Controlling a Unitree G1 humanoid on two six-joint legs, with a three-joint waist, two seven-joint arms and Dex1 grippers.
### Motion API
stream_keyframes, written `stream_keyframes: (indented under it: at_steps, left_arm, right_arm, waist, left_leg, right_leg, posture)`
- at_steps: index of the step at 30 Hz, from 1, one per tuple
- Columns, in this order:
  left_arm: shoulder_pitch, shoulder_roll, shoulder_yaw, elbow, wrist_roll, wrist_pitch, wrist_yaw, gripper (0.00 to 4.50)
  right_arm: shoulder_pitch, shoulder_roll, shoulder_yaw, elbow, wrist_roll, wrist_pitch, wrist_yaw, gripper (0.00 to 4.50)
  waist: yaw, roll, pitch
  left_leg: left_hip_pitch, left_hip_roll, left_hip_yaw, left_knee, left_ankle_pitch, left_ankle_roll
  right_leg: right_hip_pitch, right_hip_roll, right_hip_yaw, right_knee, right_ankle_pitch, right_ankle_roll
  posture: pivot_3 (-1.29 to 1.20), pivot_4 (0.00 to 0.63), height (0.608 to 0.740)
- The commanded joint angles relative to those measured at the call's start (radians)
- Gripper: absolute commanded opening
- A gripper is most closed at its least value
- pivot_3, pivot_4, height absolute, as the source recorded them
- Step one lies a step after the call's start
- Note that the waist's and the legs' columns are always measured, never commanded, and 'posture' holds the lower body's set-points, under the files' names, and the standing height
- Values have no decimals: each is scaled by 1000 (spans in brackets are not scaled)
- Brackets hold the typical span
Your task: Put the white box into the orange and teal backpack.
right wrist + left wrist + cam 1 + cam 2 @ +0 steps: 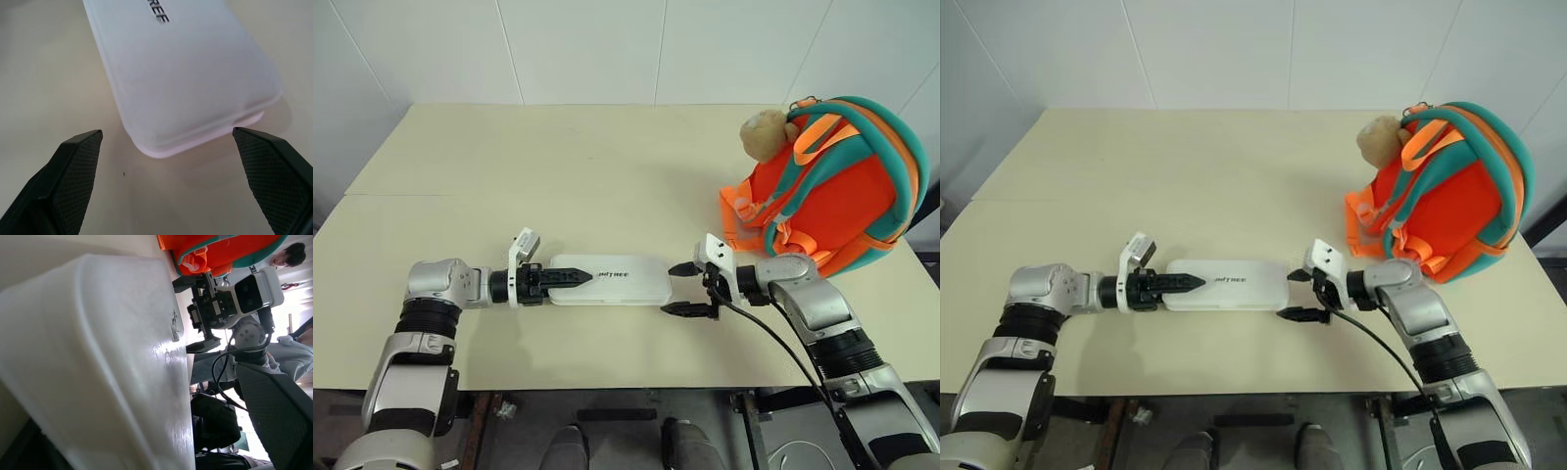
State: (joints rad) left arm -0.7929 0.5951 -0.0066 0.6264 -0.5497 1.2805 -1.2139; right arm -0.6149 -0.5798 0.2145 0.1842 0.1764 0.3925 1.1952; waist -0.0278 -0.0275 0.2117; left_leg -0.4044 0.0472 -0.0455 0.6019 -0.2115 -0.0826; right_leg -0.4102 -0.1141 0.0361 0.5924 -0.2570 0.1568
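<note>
The left tool (570,279) lies over the left end of the white box (612,280), one black finger showing on top of the lid; whether its fingers are spread around the box or pressing on it I cannot tell. The right tool (688,289) stands wide open at the box's right end, one finger on either side of that short end and neither touching it, holding nothing.

The box lies flat on the bench (607,176), lid up with its dark lettering showing, roughly midway between the left and right edges and nearer the front edge than the back. The orange and teal backpack (832,186) stands near the right edge of the bench, well apart from the box, with a tan plush toy (765,132) hanging at its top.

The step in hand looks like the left tool's grasp: both tools are set at opposite ends of the box, which has not been lifted. Next, I judge, the left alone must close on its end while the right stays open and draws back; then the box must be lifted level and carried right toward the backpack, whose opening is not visible from here.

Count: one box, one backpack, one plush toy, two tools.
</note>
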Motion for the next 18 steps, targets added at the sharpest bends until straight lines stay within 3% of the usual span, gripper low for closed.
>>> stream_keyframes:
  at_steps: [1,6,8,18]
  left_arm:
    - [14,-17,-17,17,-16,48,-6,3244]
    - [48,-16,-59,-38,-27,73,-31,1666]
    - [62,-23,-36,-39,-33,65,-14,1278]
    - [44,-24,120,-91,-69,-74,57,1278]
  right_arm:
    - [9,-19,-31,-6,3,-31,-11,4500]
    - [47,-42,-53,-37,18,-52,-18,4500]
    - [71,-53,-65,-66,25,-45,-25,4500]
    - [266,-81,-246,-299,103,77,-192,4500]
  waist:
    - [0,0,0]
    - [-1,0,0]
    - [0,0,0]
    - [0,0,0]
  left_leg:
    - [0,0,0,0,0,0]
    - [0,0,0,0,0,0]
    - [0,0,0,0,0,0]
    - [0,0,0,1,0,0]
  right_leg:
    - [0,0,0,0,0,0]
    - [-1,0,0,0,0,0]
    - [0,0,0,0,0,0]
    - [0,0,0,1,0,0]
  posture:
    - [0,150,740]
    - [0,150,740]
    - [0,150,740]
    - [0,150,740]
